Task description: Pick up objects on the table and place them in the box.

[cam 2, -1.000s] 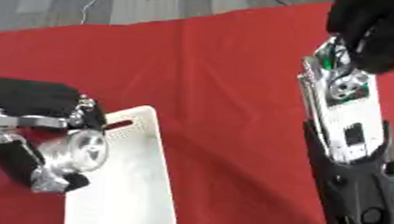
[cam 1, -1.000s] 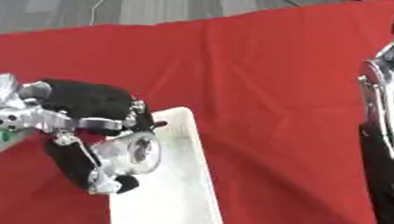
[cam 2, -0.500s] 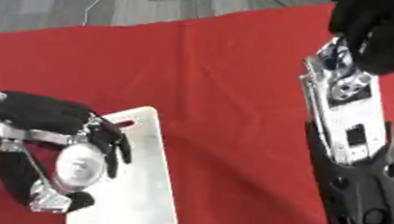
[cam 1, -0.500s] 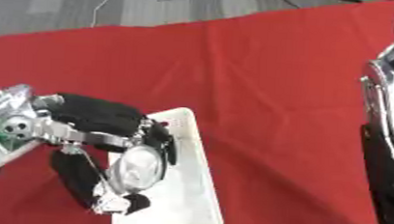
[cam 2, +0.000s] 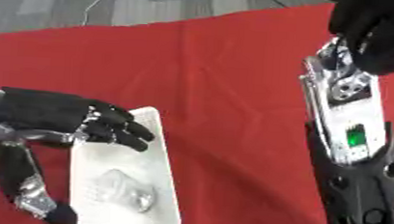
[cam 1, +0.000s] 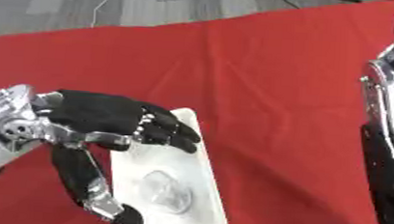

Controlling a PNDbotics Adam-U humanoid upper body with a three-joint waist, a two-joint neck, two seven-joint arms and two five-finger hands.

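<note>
A white box point(cam 1: 200, 148) lies on the red cloth at the lower left. Inside it rests a clear, crumpled-looking object point(cam 1: 166, 193). My left hand point(cam 1: 107, 116) hovers over the box's near-left part with fingers spread over its top end and the thumb point(cam 1: 94, 191) reaching down beside the clear object, not touching it. The hand holds nothing. My right arm point(cam 2: 351, 141) stands along the right edge; its black hand point(cam 2: 378, 27) shows at the upper right corner with fingers curled downward and nothing seen in it.
Red cloth point(cam 1: 269, 88) covers the table. Grey floor point(cam 1: 113, 3) with a thin cable lies beyond its far edge. No other loose objects show on the cloth.
My left hand has opened and let go of the clear round object, which now lies in the box. The hand stayed at about the same height. The right arm stayed put.
</note>
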